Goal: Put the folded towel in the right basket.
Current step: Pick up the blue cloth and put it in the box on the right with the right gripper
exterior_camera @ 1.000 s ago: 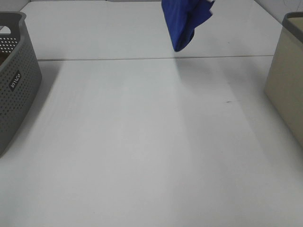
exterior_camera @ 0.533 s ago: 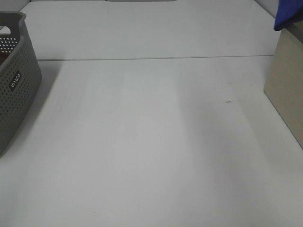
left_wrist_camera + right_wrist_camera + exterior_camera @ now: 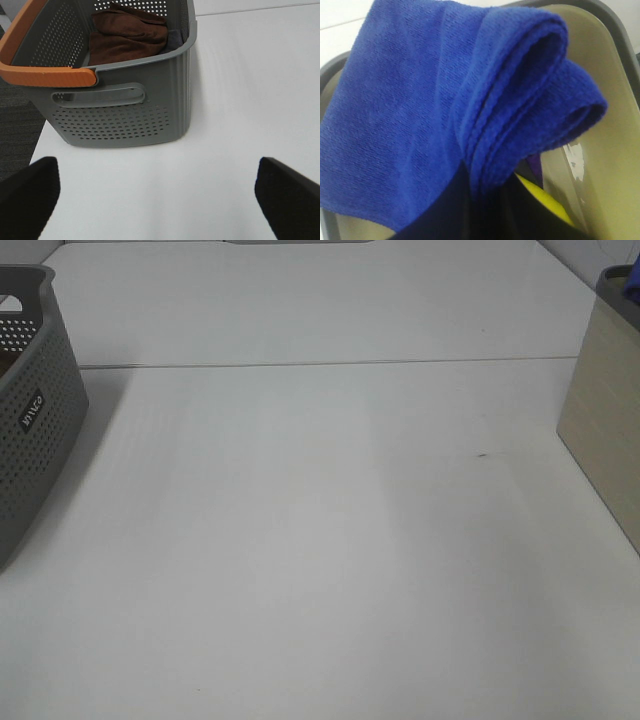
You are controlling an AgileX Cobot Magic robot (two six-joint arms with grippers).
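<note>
The white table (image 3: 320, 540) carries the right basket (image 3: 600, 420), beige with a dark rim, at its edge. A grey perforated basket (image 3: 125, 110) stands well apart from the right basket, across the table, and holds a brown cloth (image 3: 127, 35). The folded towel (image 3: 420, 100), blue, hangs over the right basket's opening. The right gripper (image 3: 470, 215) points down into the right basket, jaws pinched on the towel's fold. The left gripper (image 3: 160, 200), far from the right basket, hovers by the grey basket, jaws wide, holding nothing.

bright, even light; soft shadows
</note>
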